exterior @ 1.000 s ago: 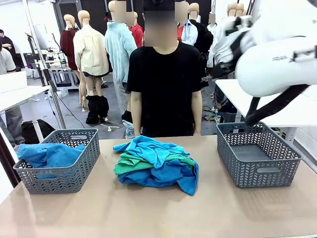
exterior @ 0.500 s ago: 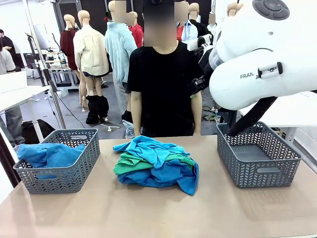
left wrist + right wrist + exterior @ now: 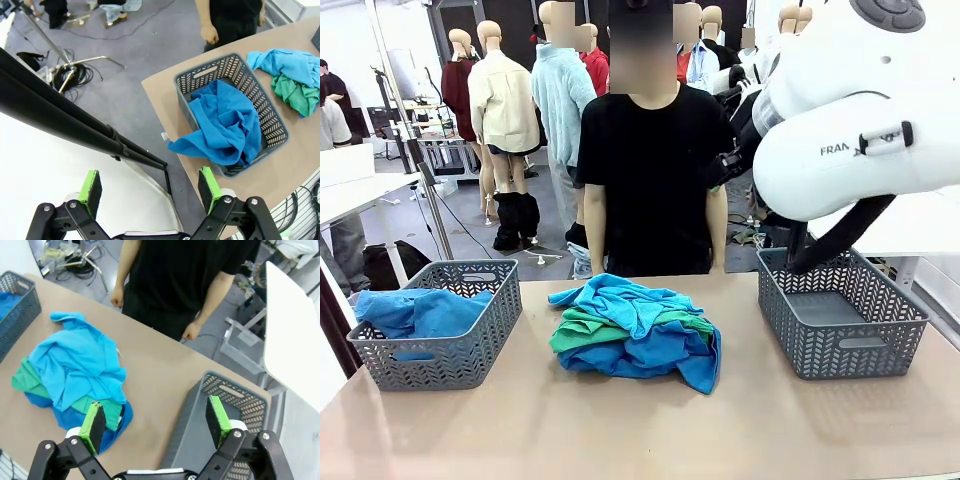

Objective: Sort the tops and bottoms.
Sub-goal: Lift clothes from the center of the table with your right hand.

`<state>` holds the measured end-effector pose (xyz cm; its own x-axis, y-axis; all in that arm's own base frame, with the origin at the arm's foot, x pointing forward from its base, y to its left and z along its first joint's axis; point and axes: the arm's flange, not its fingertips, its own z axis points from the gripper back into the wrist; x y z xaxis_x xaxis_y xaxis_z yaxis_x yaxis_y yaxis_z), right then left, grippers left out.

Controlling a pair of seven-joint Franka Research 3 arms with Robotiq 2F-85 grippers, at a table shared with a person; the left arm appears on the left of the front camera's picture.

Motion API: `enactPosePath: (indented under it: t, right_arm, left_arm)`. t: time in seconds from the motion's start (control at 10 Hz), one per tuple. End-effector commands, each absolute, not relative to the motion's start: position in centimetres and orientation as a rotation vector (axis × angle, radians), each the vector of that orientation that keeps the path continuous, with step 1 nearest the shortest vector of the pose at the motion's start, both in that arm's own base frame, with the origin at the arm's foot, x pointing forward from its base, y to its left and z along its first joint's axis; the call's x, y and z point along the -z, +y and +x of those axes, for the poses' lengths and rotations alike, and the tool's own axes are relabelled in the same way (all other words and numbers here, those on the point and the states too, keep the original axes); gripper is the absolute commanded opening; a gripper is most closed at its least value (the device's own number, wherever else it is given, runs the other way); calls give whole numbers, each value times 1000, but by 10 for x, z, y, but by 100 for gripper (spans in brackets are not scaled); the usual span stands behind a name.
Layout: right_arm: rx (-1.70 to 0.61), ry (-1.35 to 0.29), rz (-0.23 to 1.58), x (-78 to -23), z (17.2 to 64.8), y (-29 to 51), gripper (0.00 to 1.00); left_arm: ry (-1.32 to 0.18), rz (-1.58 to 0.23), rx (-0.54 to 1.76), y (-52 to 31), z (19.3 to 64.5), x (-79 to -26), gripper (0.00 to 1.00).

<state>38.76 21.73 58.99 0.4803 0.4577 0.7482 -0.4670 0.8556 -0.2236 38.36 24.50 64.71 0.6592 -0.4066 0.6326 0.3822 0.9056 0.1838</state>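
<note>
Tops [image 3: 630, 300] soft cloth; basket [image 3: 810, 325] matt plastic; table [image 3: 620, 430] smooth.

A pile of clothes [image 3: 635, 330] lies at the middle of the table [image 3: 640, 425], between 2 baskets: the left basket [image 3: 470, 350] near the left edge and the right basket [image 3: 840, 335] near the right edge. 1 garment [image 3: 415, 312] lies in the left basket, partly over its rim. A person [image 3: 655, 170] stands behind the far edge, directly behind the pile. The right arm [image 3: 860, 120] hangs above the right basket.
</note>
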Motion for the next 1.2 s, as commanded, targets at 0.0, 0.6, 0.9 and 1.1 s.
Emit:
enactPosePath:
  t: [0.0,0.6,0.9,1.1]
  right_arm:
    - [-701,-839,81,-583,403,236,100]
    - [-1099,-396,266,-529,528,369,100]
    - [-1228,-291,296,-475,556,407,100]
    - [-1248,-330,190,-449,562,415,100]
  left_arm:
    - [-715,34,445,246,385,-649,100]
    - [-715,34,445,246,385,-649,100]
    - [-715,34,445,246,385,-649,100]
    - [-715,34,445,246,385,-649,100]
